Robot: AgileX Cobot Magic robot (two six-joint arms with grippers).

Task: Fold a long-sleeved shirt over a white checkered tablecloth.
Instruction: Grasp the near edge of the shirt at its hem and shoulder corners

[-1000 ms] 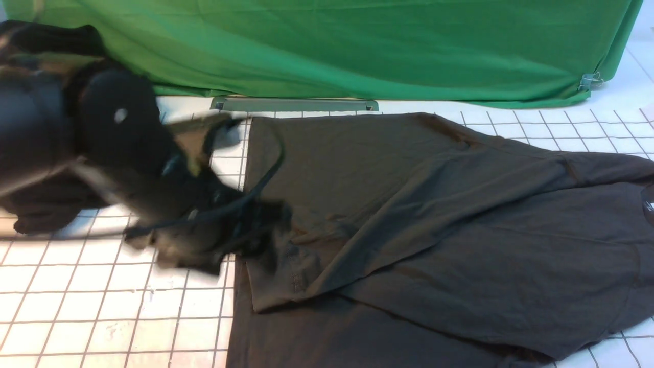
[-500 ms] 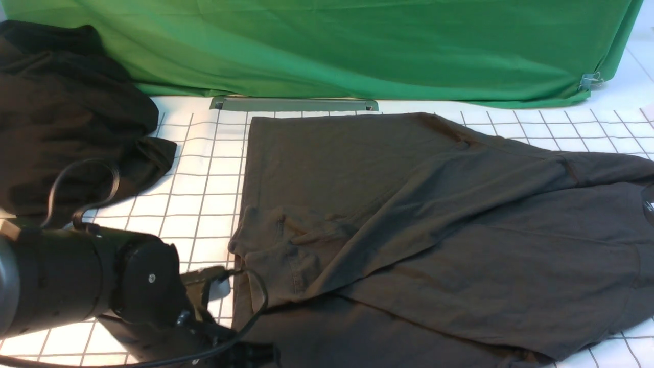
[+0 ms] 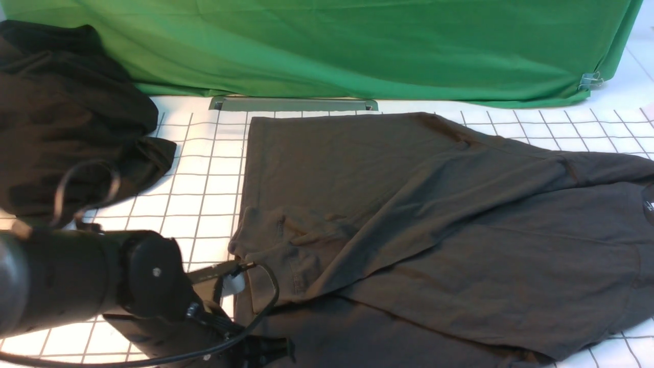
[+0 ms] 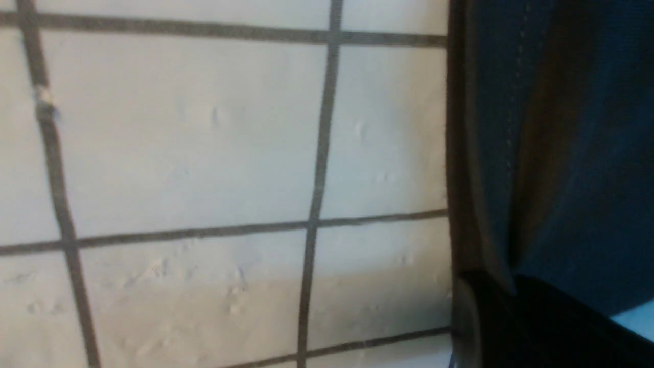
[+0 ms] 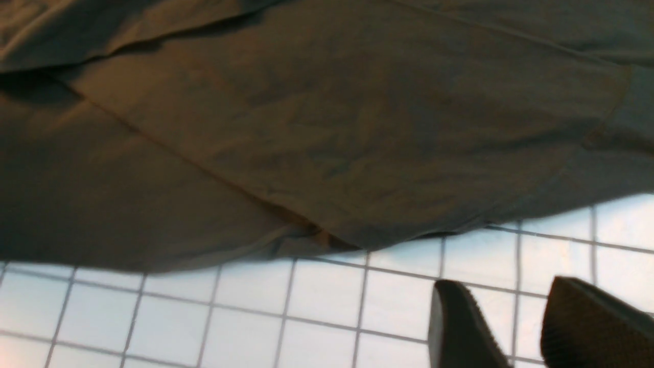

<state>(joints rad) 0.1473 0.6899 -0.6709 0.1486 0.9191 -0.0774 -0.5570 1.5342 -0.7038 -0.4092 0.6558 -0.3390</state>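
Charcoal shirt (image 3: 434, 230) lies spread across the tablecloth (image 3: 194, 194), hem to the left, collar right at the right edge of the front view. One sleeve is folded diagonally over the body, cuff rumpled near the hem. The tablecloth, white with thin dark grid lines, lies flat, bare left of the shirt.

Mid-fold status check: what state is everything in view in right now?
long-sleeved shirt: spread out, sleeve folded across body, wrinkled
white checkered tablecloth: flat beneath shirt
black garment: crumpled heap
green cloth: draped behind
left end effector: at shirt's hem, grip unclear
right end effector: open, empty
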